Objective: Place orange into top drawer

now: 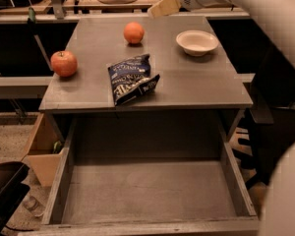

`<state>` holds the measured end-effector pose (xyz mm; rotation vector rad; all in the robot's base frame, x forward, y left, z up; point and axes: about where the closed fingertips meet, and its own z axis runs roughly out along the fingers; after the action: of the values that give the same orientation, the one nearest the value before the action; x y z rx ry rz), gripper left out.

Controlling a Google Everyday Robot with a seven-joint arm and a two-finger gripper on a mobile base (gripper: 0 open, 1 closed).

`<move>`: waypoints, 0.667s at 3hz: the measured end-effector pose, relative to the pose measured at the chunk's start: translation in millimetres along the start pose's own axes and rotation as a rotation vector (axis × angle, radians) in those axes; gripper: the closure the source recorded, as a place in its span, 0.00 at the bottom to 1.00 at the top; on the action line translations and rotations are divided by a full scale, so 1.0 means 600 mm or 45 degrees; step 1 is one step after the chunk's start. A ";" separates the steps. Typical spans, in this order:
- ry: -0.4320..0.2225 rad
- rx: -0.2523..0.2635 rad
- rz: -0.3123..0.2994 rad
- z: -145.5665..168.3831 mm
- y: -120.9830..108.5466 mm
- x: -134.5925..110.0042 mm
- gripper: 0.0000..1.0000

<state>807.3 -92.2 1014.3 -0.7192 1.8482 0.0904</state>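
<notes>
The orange sits on the grey tabletop near its back edge, left of centre. The top drawer is pulled out below the table's front edge, with nothing in it. My gripper hangs above the table's back edge, up and to the right of the orange and apart from it, at the end of the white arm that comes in from the upper right. It holds nothing that I can see.
A red-and-yellow apple lies at the table's left edge. A dark blue chip bag lies near the front centre. A white bowl stands at the back right. A cardboard box stands on the floor at left.
</notes>
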 end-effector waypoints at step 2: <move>-0.026 -0.031 -0.007 0.143 -0.024 -0.010 0.00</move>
<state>887.2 -67.6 988.9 -0.7376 1.8286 0.1160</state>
